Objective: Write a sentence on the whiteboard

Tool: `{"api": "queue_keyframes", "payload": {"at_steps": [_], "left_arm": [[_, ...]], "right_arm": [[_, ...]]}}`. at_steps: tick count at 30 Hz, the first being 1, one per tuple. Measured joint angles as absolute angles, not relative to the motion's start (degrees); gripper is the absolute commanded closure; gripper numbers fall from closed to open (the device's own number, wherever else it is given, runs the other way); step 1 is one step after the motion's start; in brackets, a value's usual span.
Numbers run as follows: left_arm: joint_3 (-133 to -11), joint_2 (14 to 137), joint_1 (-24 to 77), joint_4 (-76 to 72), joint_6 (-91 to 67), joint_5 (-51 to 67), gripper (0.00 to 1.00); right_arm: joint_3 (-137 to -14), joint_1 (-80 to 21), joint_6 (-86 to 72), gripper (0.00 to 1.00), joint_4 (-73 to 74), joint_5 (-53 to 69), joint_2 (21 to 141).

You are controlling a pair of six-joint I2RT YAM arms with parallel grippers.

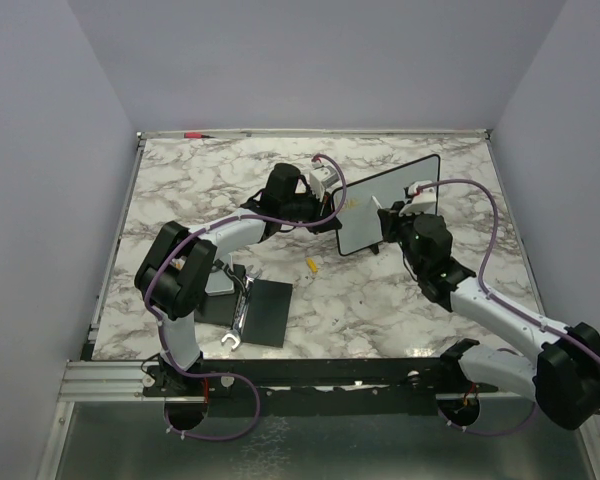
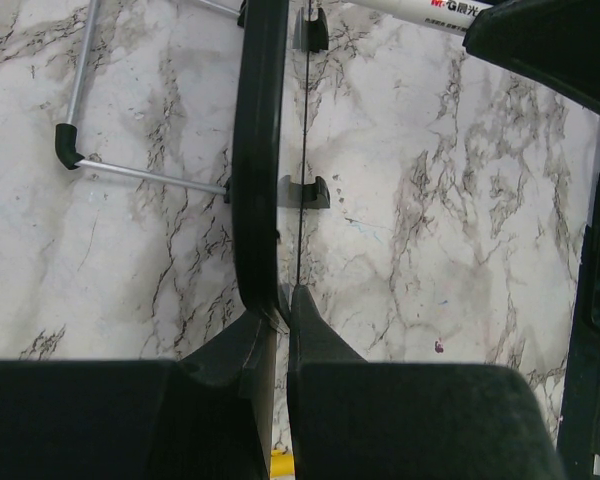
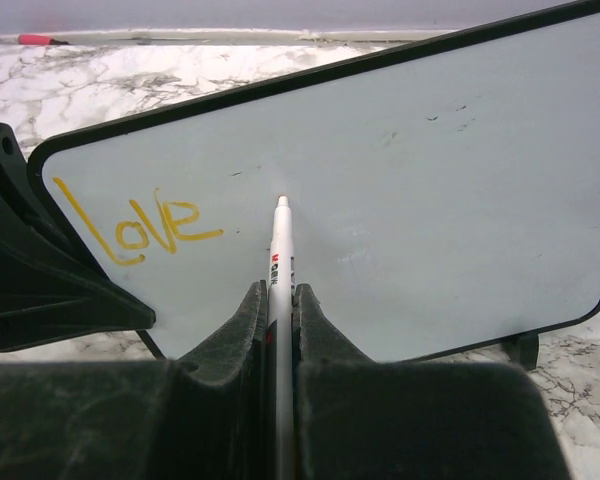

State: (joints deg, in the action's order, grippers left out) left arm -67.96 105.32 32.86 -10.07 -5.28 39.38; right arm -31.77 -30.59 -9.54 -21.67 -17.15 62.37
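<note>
Right of centre on marble table (image 1: 180, 180) | whiteboard (image 1: 395, 195) propped; yellow "Love" lettering (image 3: 140, 225) at one end | left gripper (image 2: 285, 300) clenched on its edge; right gripper (image 3: 280, 295) grasping white marker (image 3: 280, 240), tip at board

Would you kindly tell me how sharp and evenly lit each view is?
Right wrist: the yellow lettering on the whiteboard is sharp, no glare, though the right end effector is dark and soft. Left wrist: the marble table is crisp, the left end effector a dark blur. Top external: even light, faint shadows, lettering too small to read.
</note>
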Motion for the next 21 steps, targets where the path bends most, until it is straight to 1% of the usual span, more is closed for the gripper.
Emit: {"api": "queue_keyframes", "payload": {"at_steps": [21], "left_arm": [[-68.03, 105.32, 32.88, -10.02, -5.32, 39.38, 1.00]], "right_arm": [[-32.51, -30.24, -7.42, 0.99, -23.09, -15.31, 63.33]]}}
